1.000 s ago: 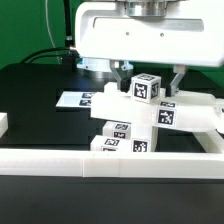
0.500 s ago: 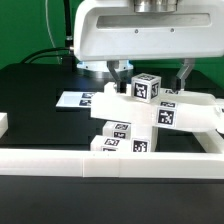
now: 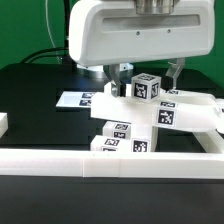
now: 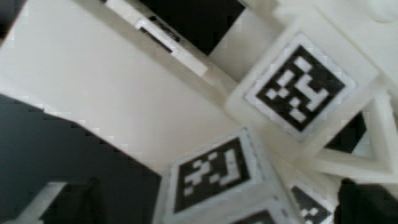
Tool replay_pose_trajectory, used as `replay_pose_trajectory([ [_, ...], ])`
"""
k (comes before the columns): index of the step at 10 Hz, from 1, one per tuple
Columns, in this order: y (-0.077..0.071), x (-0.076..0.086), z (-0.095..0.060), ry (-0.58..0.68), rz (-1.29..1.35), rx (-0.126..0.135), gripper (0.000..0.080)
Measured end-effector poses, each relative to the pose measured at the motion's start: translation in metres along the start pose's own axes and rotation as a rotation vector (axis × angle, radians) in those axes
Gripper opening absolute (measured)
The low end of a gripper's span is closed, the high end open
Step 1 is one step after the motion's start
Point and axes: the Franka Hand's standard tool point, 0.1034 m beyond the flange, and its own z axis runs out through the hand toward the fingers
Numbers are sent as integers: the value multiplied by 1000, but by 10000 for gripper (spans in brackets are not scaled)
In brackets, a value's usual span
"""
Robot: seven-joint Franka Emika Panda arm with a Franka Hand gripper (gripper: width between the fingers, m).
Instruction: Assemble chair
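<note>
Since the white two-finger claw stands spread wide and holds nothing, the coming move turns on what sits between its fingers: a small white plastic cube with a black-and-white square tag, the topmost piece of the stacked chair parts. The cube lies directly under the claw's middle, with one finger off its side toward the exterior view's left and the other off its side toward the exterior view's right. Both look clear of it. I judge that a straight descent and a squeeze would take the cube across that same line.

The cube has no long axis of its own. The wide white slotted panel beneath it runs long between the exterior view's left and right, at a slant to the line between the fingers.

The whole stack stands on the black table, close to the edge where the long plain white rail lies, and the marker board is flat just behind it.

Both views show the fingers flanking the cube. The wrist view shows close tagged faces and a broad white surface.
</note>
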Motion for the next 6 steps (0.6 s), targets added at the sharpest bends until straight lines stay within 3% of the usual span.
replay_pose_trajectory([
  [1,0,0,0,0,-3,0,649],
  [3,0,0,0,0,-2,0,416],
  [4,0,0,0,0,2,1,416],
  [5,0,0,0,-1,24,1,266],
  [6,0,0,0,-1,24,1,266],
])
